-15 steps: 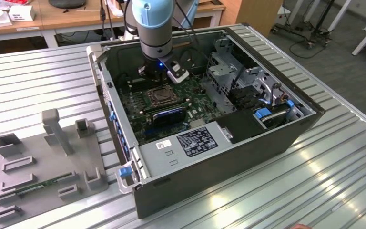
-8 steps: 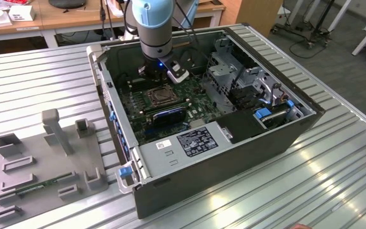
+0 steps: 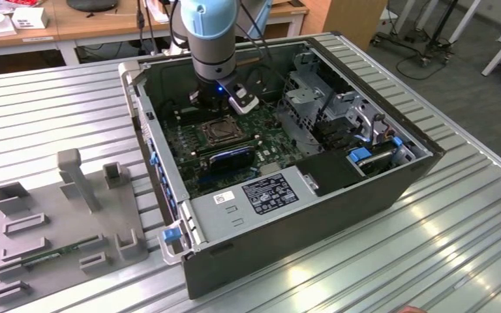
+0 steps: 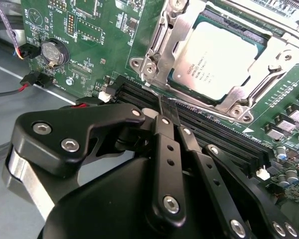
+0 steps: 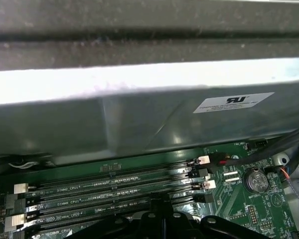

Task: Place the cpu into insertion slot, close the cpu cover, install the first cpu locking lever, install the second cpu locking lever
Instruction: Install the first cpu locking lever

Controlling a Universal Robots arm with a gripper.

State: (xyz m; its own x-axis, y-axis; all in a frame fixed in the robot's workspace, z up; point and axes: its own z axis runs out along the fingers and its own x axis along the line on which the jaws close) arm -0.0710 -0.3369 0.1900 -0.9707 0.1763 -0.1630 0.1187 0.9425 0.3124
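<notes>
Cpu (image 4: 217,59) isn't in the gripper (image 4: 168,105). Its fingers (image 4: 164,134) are pinched together on nothing, tips hanging over the black memory slots (image 4: 209,132) just beside the insertion slot (image 4: 139,63). The chip sits in that slot with the cpu cover (image 4: 281,47) lying down over its edges. Green motherboard (image 4: 104,30) all around, coin battery (image 4: 53,51) off to one side. The arm (image 3: 211,39) reaches down into the open computer case (image 3: 338,195) on a ribbed metal table (image 3: 407,261).

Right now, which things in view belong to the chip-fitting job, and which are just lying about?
Job: chip, sitting in the socket; silver cover frame around it; gripper, shut, tips by the memory slots.
Lying about: coin battery; cable plug; grey holder plate on the table.
</notes>
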